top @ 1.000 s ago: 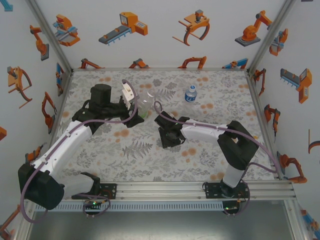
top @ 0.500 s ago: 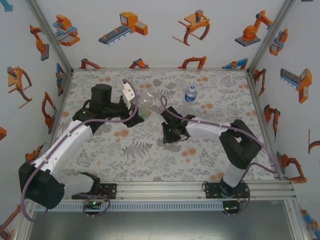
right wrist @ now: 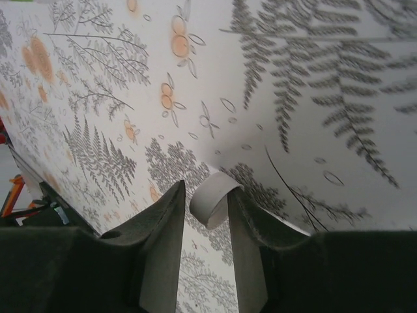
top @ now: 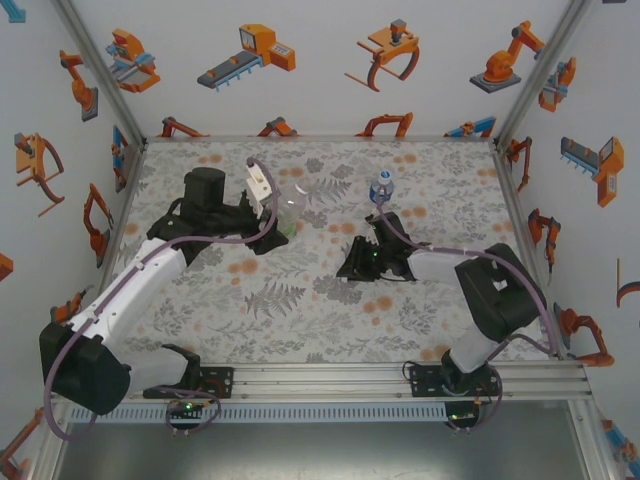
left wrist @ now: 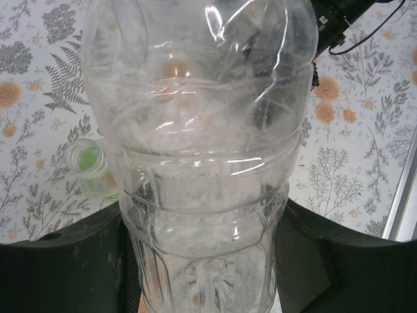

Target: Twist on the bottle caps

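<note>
Right end effector (top: 348, 270) shifted rightward; wrist view suggests it pinches cap (right wrist: 212, 201).

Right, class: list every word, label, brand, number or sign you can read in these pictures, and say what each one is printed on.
No text can be read in any view.
blue-labelled bottle: its label is too small to read.
clear bottle: no print visible.
white cap: the visible side is blank.
wall drawings: pictures of machines, no words.
</note>
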`<action>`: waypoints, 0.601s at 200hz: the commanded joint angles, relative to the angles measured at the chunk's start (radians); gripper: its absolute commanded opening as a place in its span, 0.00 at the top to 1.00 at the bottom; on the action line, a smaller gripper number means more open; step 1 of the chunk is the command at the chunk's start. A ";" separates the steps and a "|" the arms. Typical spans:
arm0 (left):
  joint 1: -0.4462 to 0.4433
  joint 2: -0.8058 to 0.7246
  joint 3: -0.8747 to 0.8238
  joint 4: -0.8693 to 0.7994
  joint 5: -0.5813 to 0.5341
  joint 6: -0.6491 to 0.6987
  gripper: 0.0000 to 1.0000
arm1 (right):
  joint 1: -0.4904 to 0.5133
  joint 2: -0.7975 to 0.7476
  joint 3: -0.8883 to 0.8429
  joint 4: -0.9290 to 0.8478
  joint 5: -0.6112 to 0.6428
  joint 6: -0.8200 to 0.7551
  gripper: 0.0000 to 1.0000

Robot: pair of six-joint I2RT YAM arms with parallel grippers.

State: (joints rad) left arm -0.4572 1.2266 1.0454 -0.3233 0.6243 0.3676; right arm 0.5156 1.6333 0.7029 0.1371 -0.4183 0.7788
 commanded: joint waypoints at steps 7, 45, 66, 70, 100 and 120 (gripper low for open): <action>0.004 0.010 0.032 -0.010 0.013 -0.018 0.99 | -0.013 -0.055 -0.017 -0.132 0.073 -0.021 0.65; 0.005 0.024 0.035 -0.009 0.017 -0.021 0.99 | -0.012 -0.071 0.002 -0.213 0.123 -0.050 0.65; 0.004 0.029 0.036 -0.009 0.017 -0.023 0.99 | -0.012 -0.064 0.015 -0.224 0.115 -0.052 0.65; 0.004 0.028 0.036 -0.009 0.017 -0.022 0.99 | -0.012 -0.065 0.016 -0.216 0.105 -0.049 0.65; 0.005 0.029 0.035 -0.008 0.015 -0.022 0.99 | -0.010 -0.113 0.043 -0.220 0.106 -0.045 0.62; 0.004 0.029 0.037 -0.009 0.017 -0.024 0.99 | -0.009 -0.133 0.082 -0.303 0.162 -0.069 0.61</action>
State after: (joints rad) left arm -0.4572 1.2545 1.0473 -0.3237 0.6247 0.3580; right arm 0.5060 1.5490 0.7193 -0.0589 -0.3264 0.7448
